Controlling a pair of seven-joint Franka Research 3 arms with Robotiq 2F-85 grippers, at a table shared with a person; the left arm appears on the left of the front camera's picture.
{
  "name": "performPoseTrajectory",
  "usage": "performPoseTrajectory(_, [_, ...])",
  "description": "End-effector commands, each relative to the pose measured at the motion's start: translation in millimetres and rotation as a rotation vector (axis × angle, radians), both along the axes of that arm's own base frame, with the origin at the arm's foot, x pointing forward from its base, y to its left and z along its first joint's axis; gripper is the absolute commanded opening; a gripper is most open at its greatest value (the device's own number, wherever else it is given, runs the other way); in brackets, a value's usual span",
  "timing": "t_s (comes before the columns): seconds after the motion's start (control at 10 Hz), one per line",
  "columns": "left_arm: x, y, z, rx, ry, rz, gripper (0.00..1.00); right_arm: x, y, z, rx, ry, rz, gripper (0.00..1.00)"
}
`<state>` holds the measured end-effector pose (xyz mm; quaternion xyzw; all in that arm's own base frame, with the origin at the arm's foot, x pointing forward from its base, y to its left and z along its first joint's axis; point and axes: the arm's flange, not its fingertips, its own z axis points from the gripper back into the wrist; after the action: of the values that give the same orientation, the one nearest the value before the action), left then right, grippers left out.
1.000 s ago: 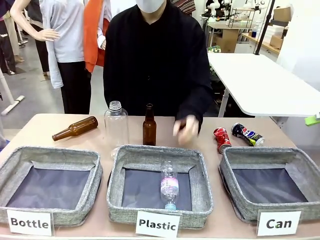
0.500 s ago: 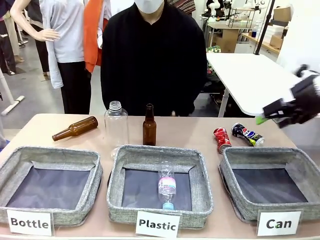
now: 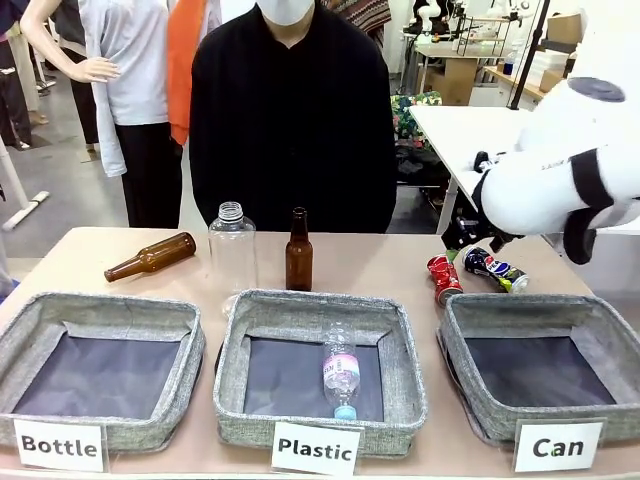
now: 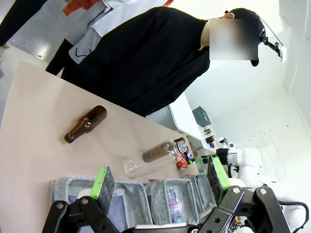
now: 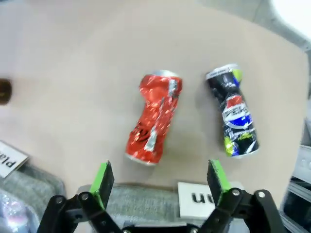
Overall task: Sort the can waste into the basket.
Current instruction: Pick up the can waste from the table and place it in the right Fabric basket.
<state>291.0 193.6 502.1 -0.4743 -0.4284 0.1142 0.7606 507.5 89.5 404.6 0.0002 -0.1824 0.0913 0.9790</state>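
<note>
The crushed red can (image 3: 443,278) and the dark blue Pepsi can (image 3: 495,268) lie side by side on the table, just behind the grey basket (image 3: 530,306) labelled "Can". My right arm (image 3: 560,170) reaches in from the right and hangs over them. In the right wrist view, the right gripper (image 5: 160,178) is open and held above the near end of the red can (image 5: 154,124), with the Pepsi can (image 5: 233,116) off to one side. My left gripper (image 4: 160,177) is open, holds nothing, and is high and far from the cans.
The "Plastic" basket (image 3: 320,300) holds a clear bottle (image 3: 339,378); the "Bottle" basket (image 3: 100,305) has only its dark lining. Behind them stand a clear bottle (image 3: 232,250) and a brown bottle (image 3: 298,250), and another brown bottle (image 3: 152,257) lies flat. A person stands at the far edge.
The person's hand has pulled back from the table. My right arm has swung in from the right and now hangs over the two cans.
</note>
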Motion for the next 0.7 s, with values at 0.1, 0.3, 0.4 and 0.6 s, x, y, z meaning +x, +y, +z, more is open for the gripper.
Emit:
performPoseTrajectory(0.1, [1.4, 0.1, 0.2, -0.002, -0.039, 0.001, 1.00, 38.5, 23.7, -20.9, -0.101, 0.034, 0.004, 1.00])
performPoseTrajectory(0.3, [1.4, 0.1, 0.2, -0.002, -0.039, 0.001, 1.00, 49.7, 27.9, -43.2, -0.107, 0.043, 0.024, 1.00])
performPoseTrajectory(0.4, [1.4, 0.1, 0.2, -0.002, -0.039, 0.001, 1.00, 55.5, 28.3, -54.6, -0.103, 0.057, 0.023, 1.00])
performPoseTrajectory(0.6, [1.4, 0.1, 0.2, -0.002, -0.039, 0.001, 1.00, 61.8, 26.3, -80.5, -0.104, 0.089, 0.030, 1.00])
